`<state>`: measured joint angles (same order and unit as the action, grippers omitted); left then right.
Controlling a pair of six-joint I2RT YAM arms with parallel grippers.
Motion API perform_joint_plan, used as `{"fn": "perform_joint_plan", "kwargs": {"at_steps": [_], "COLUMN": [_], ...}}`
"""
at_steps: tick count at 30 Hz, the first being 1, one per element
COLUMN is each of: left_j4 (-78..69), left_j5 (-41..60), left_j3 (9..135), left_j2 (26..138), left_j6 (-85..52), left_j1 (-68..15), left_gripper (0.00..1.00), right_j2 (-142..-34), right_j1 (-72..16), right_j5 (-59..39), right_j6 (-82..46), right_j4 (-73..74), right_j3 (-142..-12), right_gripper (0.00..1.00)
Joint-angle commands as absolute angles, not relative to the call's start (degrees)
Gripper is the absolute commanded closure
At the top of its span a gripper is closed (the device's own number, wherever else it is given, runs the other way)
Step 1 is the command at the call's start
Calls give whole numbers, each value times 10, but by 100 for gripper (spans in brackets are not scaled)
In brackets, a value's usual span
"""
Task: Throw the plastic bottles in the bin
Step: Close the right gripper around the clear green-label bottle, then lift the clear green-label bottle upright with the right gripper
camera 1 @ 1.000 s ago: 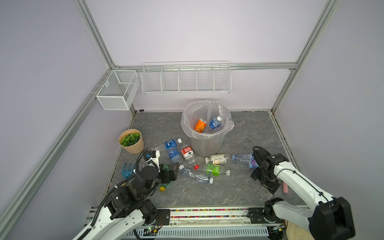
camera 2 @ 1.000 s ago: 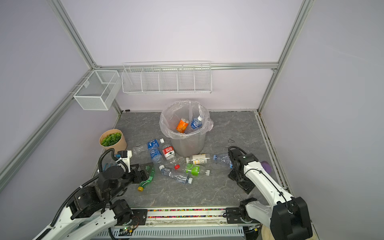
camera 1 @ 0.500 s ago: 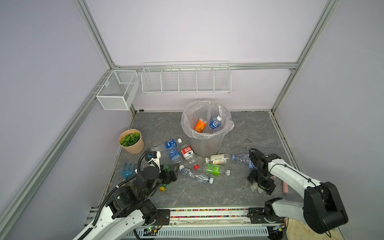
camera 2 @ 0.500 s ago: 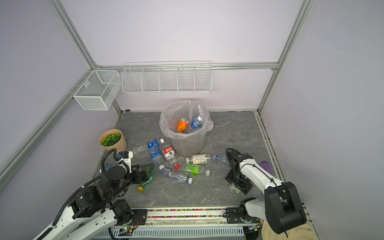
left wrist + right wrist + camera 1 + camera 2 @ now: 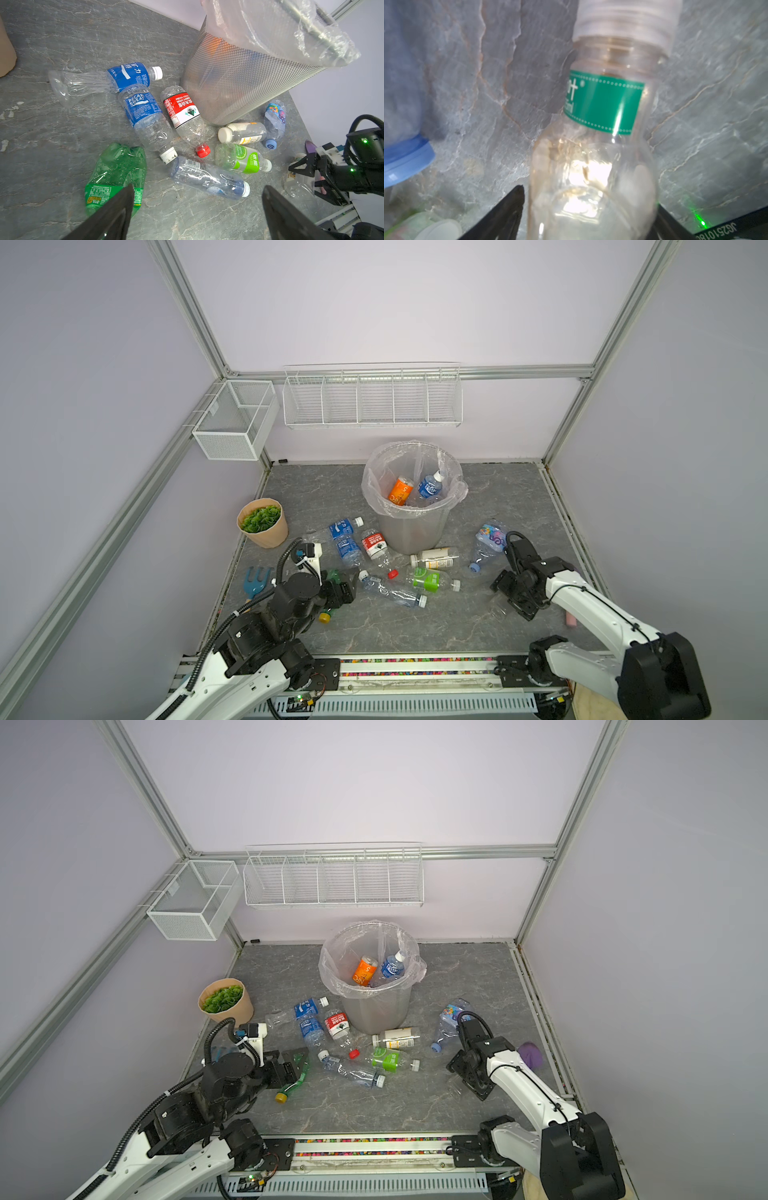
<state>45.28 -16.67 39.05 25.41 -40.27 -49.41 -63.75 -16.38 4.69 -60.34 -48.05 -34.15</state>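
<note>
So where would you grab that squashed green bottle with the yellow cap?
Probably around the labelled middle of the green bottle, coming straight down from above with the jaws spanning its width. It lies flat on the floor, its base end is crumpled, and the floor on both sides is bare.

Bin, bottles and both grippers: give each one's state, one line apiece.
Bin, upright, bagged, bottles inside.
Left gripper, open, empty.
Right gripper, fingers either side of the green-band bottle; grip unclear.
Green-band bottle, capped, lying flat.
Green bottle, crushed, lying flat.
Red-label bottle, capped, lying flat.
</note>
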Motion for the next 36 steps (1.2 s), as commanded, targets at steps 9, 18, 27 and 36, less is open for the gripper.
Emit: {"fn": "perform_joint_plan", "kwargs": {"at_steps": [9, 18, 27, 36], "left_j4": [456, 448, 434, 428], "left_j5": [-174, -173, -169, -168], "left_j3": [388, 388, 400, 400], "left_j2": [250, 255, 280, 284], "left_j6": [-408, -407, -401, -401], "left_j1": [-493, -492, -492, -492], "left_gripper": [5, 5, 5, 5], "right_j2": [-555, -388, -355, -300], "right_j1": [-161, -161, -161, -162], "right_j5": [62, 87, 53, -55], "right_j6": [-606, -595, -534, -435], "right_j4": [-500, -510, -501, -419], "right_j3": [-331, -315, -338, -375], "right_gripper": [41, 87, 94, 94]}}
